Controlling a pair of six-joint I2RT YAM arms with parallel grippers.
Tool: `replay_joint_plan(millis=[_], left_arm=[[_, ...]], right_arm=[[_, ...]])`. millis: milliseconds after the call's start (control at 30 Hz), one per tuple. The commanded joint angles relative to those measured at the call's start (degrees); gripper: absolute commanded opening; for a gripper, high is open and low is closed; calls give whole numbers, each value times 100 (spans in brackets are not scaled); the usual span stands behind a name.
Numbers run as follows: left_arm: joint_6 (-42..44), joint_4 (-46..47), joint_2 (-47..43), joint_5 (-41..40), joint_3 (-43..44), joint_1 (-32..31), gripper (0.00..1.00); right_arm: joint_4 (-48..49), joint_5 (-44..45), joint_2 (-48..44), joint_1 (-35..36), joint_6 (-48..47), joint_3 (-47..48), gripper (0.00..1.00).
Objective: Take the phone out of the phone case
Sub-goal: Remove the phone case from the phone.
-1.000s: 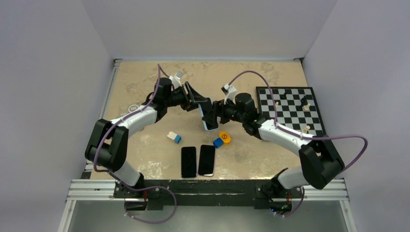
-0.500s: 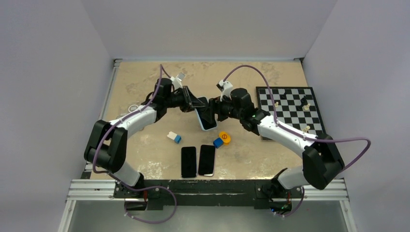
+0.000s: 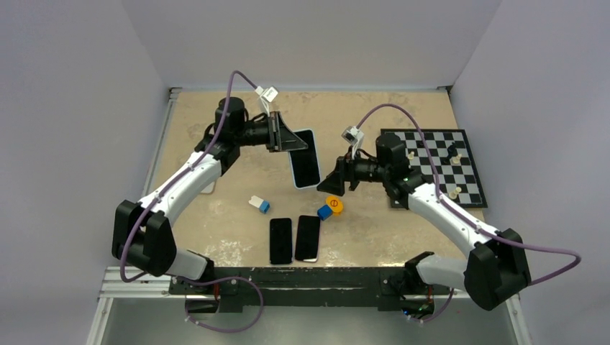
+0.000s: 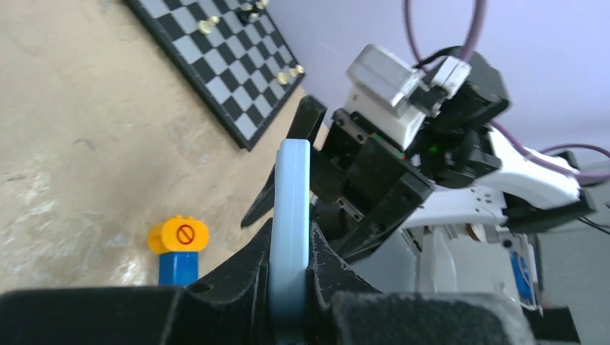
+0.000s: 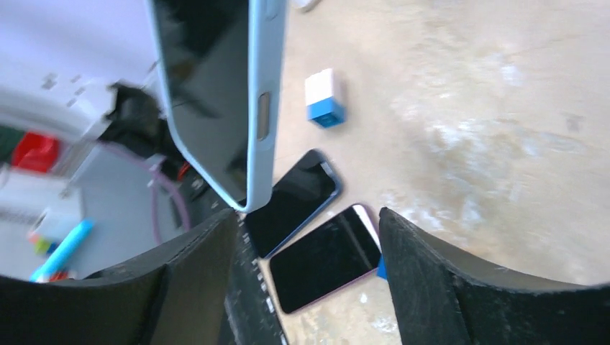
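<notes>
Jaws of the left gripper (image 3: 289,141) clamp the phone case (image 5: 265,65) by its far end, holding it above the table (image 3: 374,115), phone (image 3: 306,159) apparently inside. Just beside its near end sits the right gripper (image 3: 329,184), jaws apart; it should hook the case lip and peel.

Plain lilac walls (image 3: 79,86), mottled beige tabletop (image 3: 360,237), aluminium front rail (image 3: 144,277)

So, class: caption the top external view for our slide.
Left jaws clamp the blue-cased phone above the table; right jaws stand open beside it.

phone case (image 5: 265,86) top cropped, chess pcs (image 3: 452,151) tiny
</notes>
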Motion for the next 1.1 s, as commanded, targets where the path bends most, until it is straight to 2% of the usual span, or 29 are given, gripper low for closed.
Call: replay_joint_plan(millis=[0, 133, 167, 367, 500, 667, 867, 1067], left_arm=[[-775, 1531, 16, 1241, 164, 42, 0], [-854, 1714, 8, 1407, 171, 52, 0], [-858, 1740, 6, 1443, 178, 53, 0], [-1410, 2460, 145, 1717, 113, 48, 0], [-1798, 2985, 216, 1842, 59, 46, 0], [-1660, 2836, 209, 1831, 79, 45, 0], [-1635, 2801, 198, 1815, 75, 44, 0], [-1692, 2885, 198, 1849, 67, 36, 0]], right_arm=[[989, -2090, -47, -60, 280, -386, 67], [2172, -2491, -15, -56, 922, -666, 44], [2249, -2533, 6, -57, 946, -695, 42], [2995, -2639, -277, -57, 1191, -891, 44], [2969, -2511, -417, -61, 1087, -868, 45], [3689, -2602, -503, -61, 1520, -877, 44], [3797, -2577, -377, -56, 1659, -668, 41], [4143, -2665, -177, -60, 1831, -601, 33]])
